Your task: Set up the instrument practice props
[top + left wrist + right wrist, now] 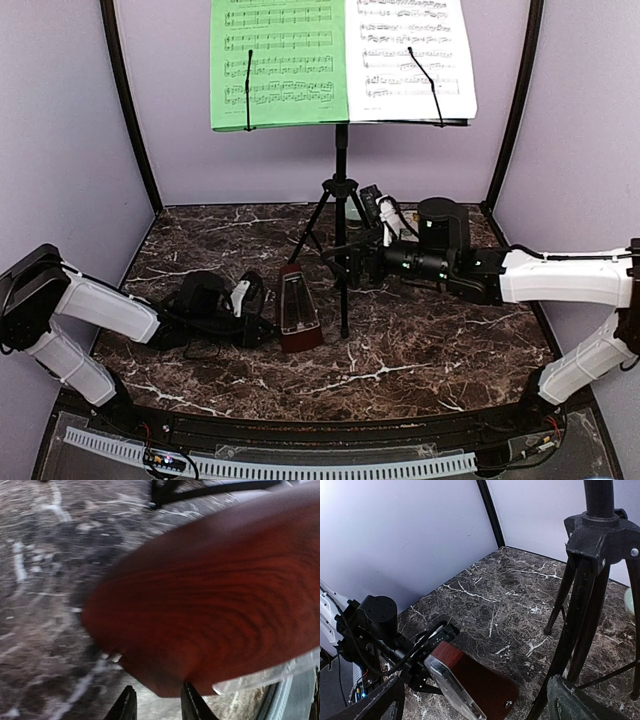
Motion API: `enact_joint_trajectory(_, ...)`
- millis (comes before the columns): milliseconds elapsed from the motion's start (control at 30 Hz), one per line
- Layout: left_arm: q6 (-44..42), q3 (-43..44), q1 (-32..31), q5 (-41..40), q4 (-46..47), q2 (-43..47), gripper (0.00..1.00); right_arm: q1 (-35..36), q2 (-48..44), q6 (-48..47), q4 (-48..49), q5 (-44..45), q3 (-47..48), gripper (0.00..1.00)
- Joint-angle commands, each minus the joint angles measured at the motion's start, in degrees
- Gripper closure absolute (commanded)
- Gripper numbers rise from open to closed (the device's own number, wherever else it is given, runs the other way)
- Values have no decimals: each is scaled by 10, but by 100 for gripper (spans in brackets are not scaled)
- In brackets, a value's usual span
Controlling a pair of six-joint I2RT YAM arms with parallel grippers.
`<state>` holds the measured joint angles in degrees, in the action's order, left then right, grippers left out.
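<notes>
- Lavender walls enclose a dark, white-veined marble desk point(430, 340), with black posts in the back corners.
- Left gripper point(159, 707) lies low on the left half of the desk and reaches in sideways. Its jaws are part open beside the metronome point(298, 312), both fingers at the left side of the red-brown wooden body. In the left wrist view the wood's lower edge sits by the fingertips point(128, 705).
- Metronome is on the desk just left of the music stand point(342, 200), near its front leg and apart from it.
- Right gripper point(350, 262) is spread wide and holds nothing. It sits just beside the stand's pole, down near the tripod legs, and well apart from the metronome.
- Counted: one metronome, one stand, two sheets and two grippers. One pale green bowl point(356, 212) is mostly hidden behind the stand's legs.
- Green sheet point(278, 60) and white sheet point(410, 55) rest side by side on the stand, green on the left. Their printed faces are toward the near edge, and a thin black arm lies across each.
- In the top view the metronome's long axis runs from its broad base, nearer the front edge, to its narrow tip, which points back toward the stand. Its clear front panel faces the top camera.
- Whether it stands plumb or leans cannot be told.
- Stand's pole is vertical.
</notes>
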<state>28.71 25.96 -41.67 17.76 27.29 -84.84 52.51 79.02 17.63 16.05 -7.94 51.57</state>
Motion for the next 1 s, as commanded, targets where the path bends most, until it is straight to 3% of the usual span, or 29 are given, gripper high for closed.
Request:
enact_joint_trajectory(0, -18, -13, -27, 33, 76, -5, 67, 5, 14, -17, 1, -3, 31, 0)
enact_joint_trajectory(167, -37, -43, -20, 26, 124, 15, 63, 7, 36, -21, -3, -6, 51, 0)
enact_joint_trajectory(333, -88, -122, 28, 23, 223, 55, 56, 25, 63, -15, -10, 19, 77, 1)
enact_joint_trajectory(433, -128, -117, 38, 2, 191, 59, 55, 45, 79, 3, -31, 79, 97, 1)
enact_joint_trajectory(733, -105, -143, 44, -58, 232, 77, 57, 134, 126, 118, -106, 311, 140, 0)
enact_joint_trajectory(967, -99, -148, 46, -98, 229, 95, 56, 176, 209, 182, -152, 404, 216, 0)
